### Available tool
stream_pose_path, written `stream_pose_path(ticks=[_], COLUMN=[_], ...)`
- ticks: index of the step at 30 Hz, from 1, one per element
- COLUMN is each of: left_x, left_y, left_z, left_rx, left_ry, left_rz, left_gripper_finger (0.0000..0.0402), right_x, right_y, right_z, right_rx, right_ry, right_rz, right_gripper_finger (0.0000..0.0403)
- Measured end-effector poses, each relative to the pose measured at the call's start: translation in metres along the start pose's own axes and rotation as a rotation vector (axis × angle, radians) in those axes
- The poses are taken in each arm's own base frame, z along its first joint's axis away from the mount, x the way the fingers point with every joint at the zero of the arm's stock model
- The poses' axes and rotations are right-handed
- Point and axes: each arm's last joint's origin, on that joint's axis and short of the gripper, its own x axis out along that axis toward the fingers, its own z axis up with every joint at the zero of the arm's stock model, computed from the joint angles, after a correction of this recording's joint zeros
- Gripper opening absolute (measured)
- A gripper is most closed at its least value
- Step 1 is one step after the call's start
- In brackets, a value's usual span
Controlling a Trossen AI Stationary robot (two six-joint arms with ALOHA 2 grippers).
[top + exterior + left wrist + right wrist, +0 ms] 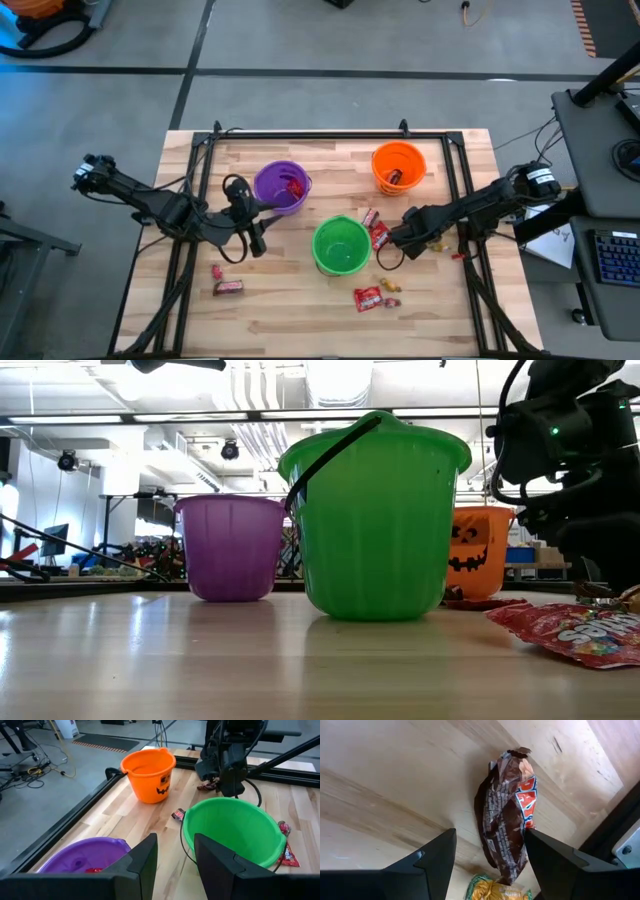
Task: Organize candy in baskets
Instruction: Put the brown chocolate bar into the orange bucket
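Sorting has only begun: red candy sits in the purple basket (280, 186), more lies on the table (300, 310). The right claw (490, 855) hangs released over a brown bar (506, 815).

a pale wooden counter (300, 310) of joined planks fills the middle of the high view, ringed by a black metal frame (330, 135) along its far edge and sides. it stands on a grey concrete floor (300, 40) crossed by dark lines. at the right sit a grey desk (600, 150) and a keyboard (618, 255), with sheets of white paper (550, 238) below. an orange object with a black hose (45, 25) lies at the far left corner. in the low view, white ceiling ducts (300, 385) run overhead.
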Motion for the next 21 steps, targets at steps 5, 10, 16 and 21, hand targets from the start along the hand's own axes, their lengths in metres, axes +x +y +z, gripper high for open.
stream_pose_path(ticks=[5,10,16,21], left_x=[0.0006,0.0006,0.0006,0.0009], left_y=[-0.0005,-0.0005,-0.0005,-0.0007], left_z=[-0.0004,-0.0005,-0.0006,-0.0008], left_rx=[0.002,-0.002,-0.002,-0.001], left_ry=[0.002,0.002,0.003,0.003], left_rz=[0.001,0.000,0.001,0.001], left_gripper_finger=[0.0114,0.0114,0.0114,0.0114], right_x=[0.0005,0.0008,0.0008,0.0008], right_y=[-0.0001,-0.0004,-0.0005,-0.0006], right_z=[0.0000,-0.0002,-0.0002,-0.0002], right_rx=[-0.002,-0.002,-0.002,-0.002], right_ry=[-0.001,0.000,-0.002,-0.001], right_rz=[0.001,-0.002,-0.005,-0.004], right_gripper_finger=[0.0216,0.0167,0.0090,0.0037])
